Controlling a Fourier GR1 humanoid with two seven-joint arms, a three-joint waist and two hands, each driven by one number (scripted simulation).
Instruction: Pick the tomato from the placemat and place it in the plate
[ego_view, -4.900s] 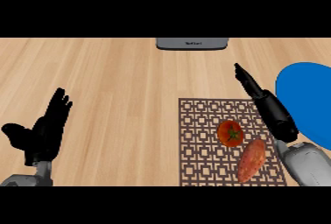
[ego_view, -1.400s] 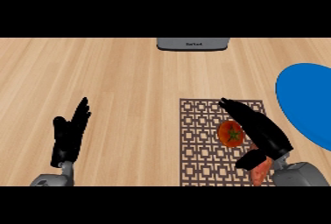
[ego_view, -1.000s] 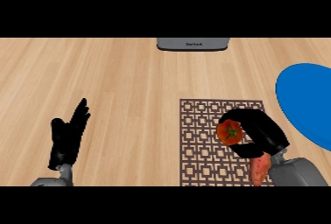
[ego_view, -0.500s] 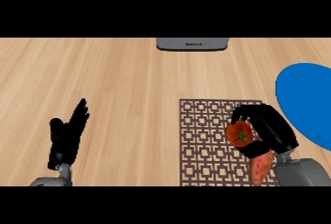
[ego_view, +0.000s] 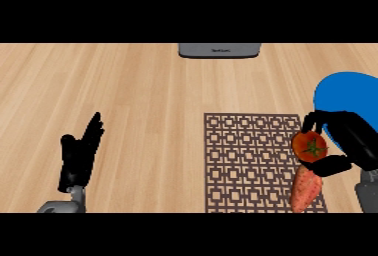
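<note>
the right robot hand has its fingers curled round the tomato, so it can carry it to the plate just beyond; the left robot hand rests open.

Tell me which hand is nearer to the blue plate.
Right. The right hand, curled round the tomato, is at the blue plate's lower edge; the left hand rests open at the view's far left.

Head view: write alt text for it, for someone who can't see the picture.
The robot's right hand curls round a red tomato at the right edge of a patterned placemat, close to a blue plate. An orange vegetable lies on the mat nearer the robot; the left hand rests open at lower left.
</note>
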